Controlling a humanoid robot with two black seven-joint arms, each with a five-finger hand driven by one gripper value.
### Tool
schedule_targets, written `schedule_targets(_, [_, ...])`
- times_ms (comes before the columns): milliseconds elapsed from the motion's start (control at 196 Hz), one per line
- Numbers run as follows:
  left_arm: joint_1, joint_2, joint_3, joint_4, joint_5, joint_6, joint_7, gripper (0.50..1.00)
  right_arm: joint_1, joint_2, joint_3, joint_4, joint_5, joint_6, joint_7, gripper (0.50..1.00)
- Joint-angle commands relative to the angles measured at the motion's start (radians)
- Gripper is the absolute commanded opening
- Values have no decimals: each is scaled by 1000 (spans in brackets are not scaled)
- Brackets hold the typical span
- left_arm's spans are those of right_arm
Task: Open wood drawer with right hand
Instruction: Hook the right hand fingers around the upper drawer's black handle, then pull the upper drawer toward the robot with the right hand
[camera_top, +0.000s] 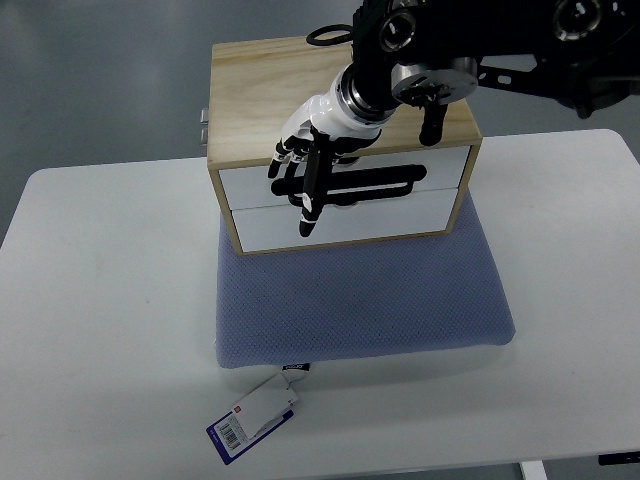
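Nearest the camera, a barcoded tag (253, 418) lay on the white table (100, 320) beside a blue mesh cushion (360, 295). Farther back, the wooden drawer box (270, 80) sat on the cushion, its white fronts facing near. The right hand (315, 165) hung before the upper drawer's slot handle (385, 186), fingers extended downward, holding nothing, apparently ready to hook it.

Hang tag (255, 421) on cushion (360, 300) carried barcode on white panel with blue border; print too small to be read. Small dark label (296, 367) at cushion edge: lettering illegible. No other text seen.
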Motion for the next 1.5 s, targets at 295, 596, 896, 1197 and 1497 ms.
schedule_targets(295, [0,0,-1,0,-1,0,0,1000,-22,-13,-52,0,-98,23,-1,944])
schedule_targets(596, [0,0,-1,0,-1,0,0,1000,-37,-33,-55,0,-98,41,-2,944])
schedule_targets(896, [0,0,-1,0,-1,0,0,1000,-94,-44,-63,-3,-133,41,7,944])
schedule_targets(1197, [0,0,-1,1,-1,0,0,1000,-129,-55,-63,-4,-142,64,13,944])
schedule_targets(1497, [0,0,-1,17,-1,0,0,1000,-132,-62,-43,14,-132,183,25,946])
